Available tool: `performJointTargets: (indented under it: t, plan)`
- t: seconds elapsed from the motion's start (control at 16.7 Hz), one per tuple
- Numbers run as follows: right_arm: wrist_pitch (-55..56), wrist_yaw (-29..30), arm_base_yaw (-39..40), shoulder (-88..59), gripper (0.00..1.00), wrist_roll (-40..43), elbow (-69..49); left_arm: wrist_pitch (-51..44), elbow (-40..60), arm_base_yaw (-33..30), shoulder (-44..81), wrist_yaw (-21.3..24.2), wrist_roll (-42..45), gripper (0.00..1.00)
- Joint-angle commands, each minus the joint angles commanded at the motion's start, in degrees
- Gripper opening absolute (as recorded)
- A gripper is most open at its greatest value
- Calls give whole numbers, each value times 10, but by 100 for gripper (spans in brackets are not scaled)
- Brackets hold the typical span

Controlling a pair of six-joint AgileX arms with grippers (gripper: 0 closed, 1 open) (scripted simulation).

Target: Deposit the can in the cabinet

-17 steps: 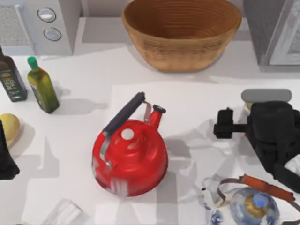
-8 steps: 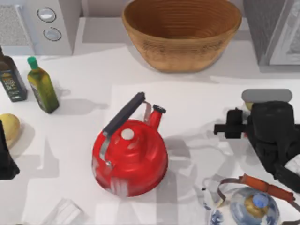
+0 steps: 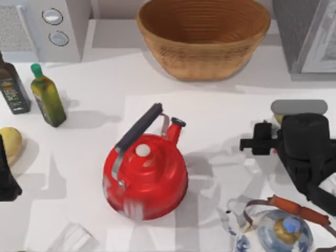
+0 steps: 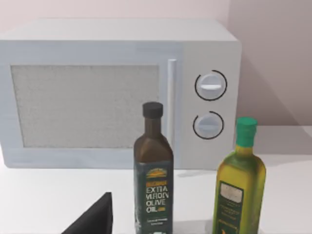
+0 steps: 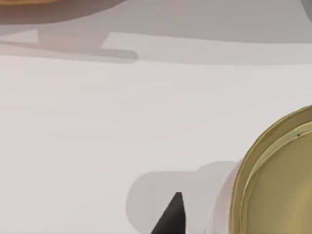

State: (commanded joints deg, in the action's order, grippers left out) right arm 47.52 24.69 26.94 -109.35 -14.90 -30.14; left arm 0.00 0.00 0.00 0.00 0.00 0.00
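Right gripper (image 3: 278, 126) over can (image 5: 278, 180); basket (image 3: 203, 39) w/ nothing inside.

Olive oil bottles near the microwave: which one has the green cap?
The green-capped bottle of yellow-green oil, standing nearer the red kettle. The other bottle is dark brown with a black cap and sits closer to the table's left edge.

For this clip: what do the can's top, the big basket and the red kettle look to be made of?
Can: top looks like dull gold metal, judging by its concentric pressed rims. Basket: seemingly woven wicker or coiled fibre, matte tan, with ribbed rings around its wall. Red kettle: probably enamelled or painted metal, glossy with soft highlights; its dark handle looks matte, perhaps plastic.
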Motion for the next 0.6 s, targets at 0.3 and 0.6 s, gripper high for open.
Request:
performJointTargets:
  t: [0.3,0.6]
  plan:
    - [-22,-11,-1,16,0,-1,-21,0,0,0,0,0,0,100]
    - [-167,-35,-29,124,0,-6,-109,0,0,0,0,0,0,100]
